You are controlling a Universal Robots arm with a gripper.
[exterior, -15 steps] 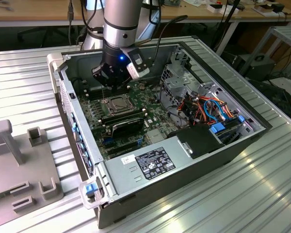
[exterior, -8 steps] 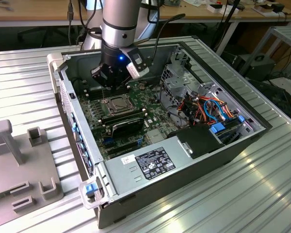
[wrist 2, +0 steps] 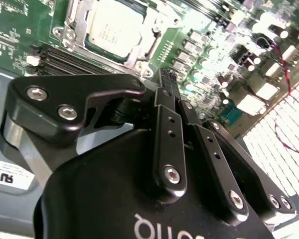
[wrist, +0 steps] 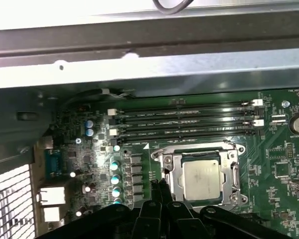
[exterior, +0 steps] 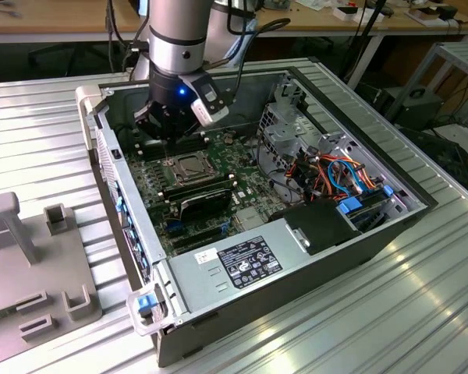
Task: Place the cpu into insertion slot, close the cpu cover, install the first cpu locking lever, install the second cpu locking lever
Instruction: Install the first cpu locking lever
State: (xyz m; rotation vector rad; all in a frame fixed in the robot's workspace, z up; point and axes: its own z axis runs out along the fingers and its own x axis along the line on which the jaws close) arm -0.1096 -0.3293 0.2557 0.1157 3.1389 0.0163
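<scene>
Zero payload in gripper: fingertips clenched empty, upper left of centre in exterior view. Just right: cpu seated in insertion slot, cpu cover flat around it. Light, stiff, fragile, so grip by rim edges only. Fingertips just beside cover edge per first wrist view; overall case layout per exterior view.

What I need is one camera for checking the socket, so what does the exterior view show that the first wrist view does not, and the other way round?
Exterior view's extras: the whole open computer case, its power supply, the coloured cables and the arm. First wrist view's extras: the row of capacitors and the rear ports, close up. Shared: the cpu lying flat, the cpu cover down around it, and the gripper near the cover's corner, jaws shut.
</scene>
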